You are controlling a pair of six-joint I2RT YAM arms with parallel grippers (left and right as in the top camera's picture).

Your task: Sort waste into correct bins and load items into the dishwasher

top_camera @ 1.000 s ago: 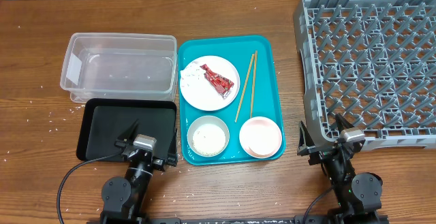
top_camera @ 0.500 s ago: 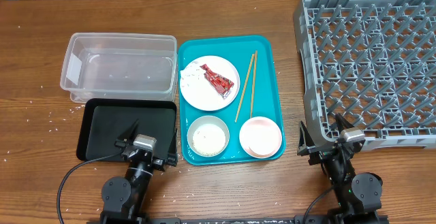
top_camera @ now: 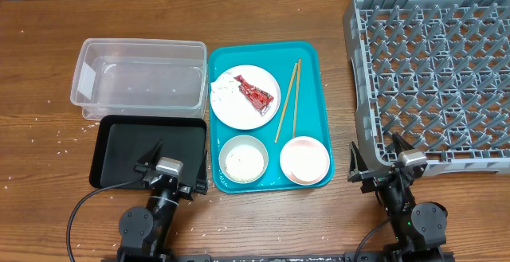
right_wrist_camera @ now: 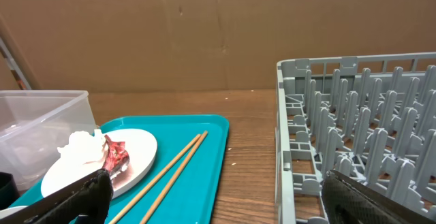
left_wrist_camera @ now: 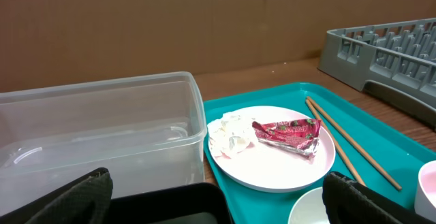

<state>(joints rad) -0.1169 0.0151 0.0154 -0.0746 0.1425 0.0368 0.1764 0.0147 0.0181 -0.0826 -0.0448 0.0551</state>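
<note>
A white plate (top_camera: pixel 239 109) on the teal tray holds the red wrapper (top_camera: pixel 256 95) and a white tissue wad (left_wrist_camera: pixel 228 132). Chopsticks (top_camera: pixel 287 101) lie beside it. A bowl with rice (top_camera: pixel 242 159) and a pink bowl (top_camera: pixel 304 159) sit at the tray's front. The clear tub (top_camera: pixel 139 75) and black tray (top_camera: pixel 147 146) stand to the left, the grey dish rack (top_camera: pixel 434 71) to the right. My left gripper (top_camera: pixel 169 170) is open and empty over the black tray's front edge. My right gripper (top_camera: pixel 398 162) is open and empty at the rack's front corner. No cup shows.
The teal serving tray (top_camera: pixel 263 48) lies in the middle of the wooden table. Loose rice grains (top_camera: pixel 60 138) are scattered on the table left of the black tray. A brown cardboard wall stands behind the table.
</note>
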